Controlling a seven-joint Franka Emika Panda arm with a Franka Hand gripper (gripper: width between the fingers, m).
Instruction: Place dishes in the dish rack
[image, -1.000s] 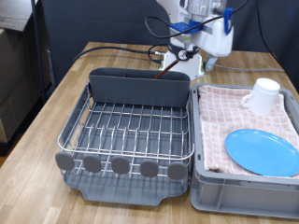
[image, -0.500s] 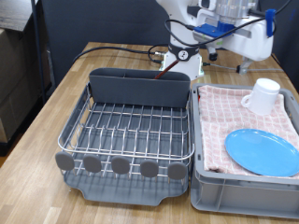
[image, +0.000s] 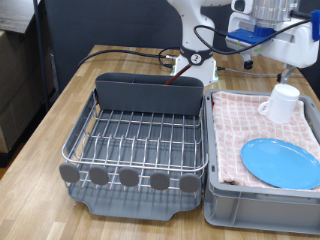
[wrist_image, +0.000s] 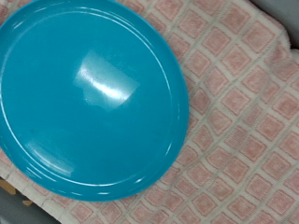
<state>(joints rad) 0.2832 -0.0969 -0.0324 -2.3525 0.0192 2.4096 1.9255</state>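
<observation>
The arm's hand (image: 270, 25) hangs high at the exterior view's top right, above the far end of the crate (image: 262, 195). Its fingers cannot be made out there, and none show in the wrist view, but the jaws are parted. Nothing is seen in its grip.

The plate (image: 281, 162) lies flat on the pink checked cloth (image: 240, 115) in the crate's near half. The wrist view looks straight down on it, the blue disc (wrist_image: 89, 98) filling most of the picture with cloth around its edge. The mug (image: 283, 102) stands upside down on the cloth beyond the plate, apart from it.

To the exterior view's left, just beside the crate, sits the rack (image: 140, 140), its dark caddy (image: 148, 93) at the far end and grey discs (image: 129, 177) along the near edge. No dish shows on its wires.
</observation>
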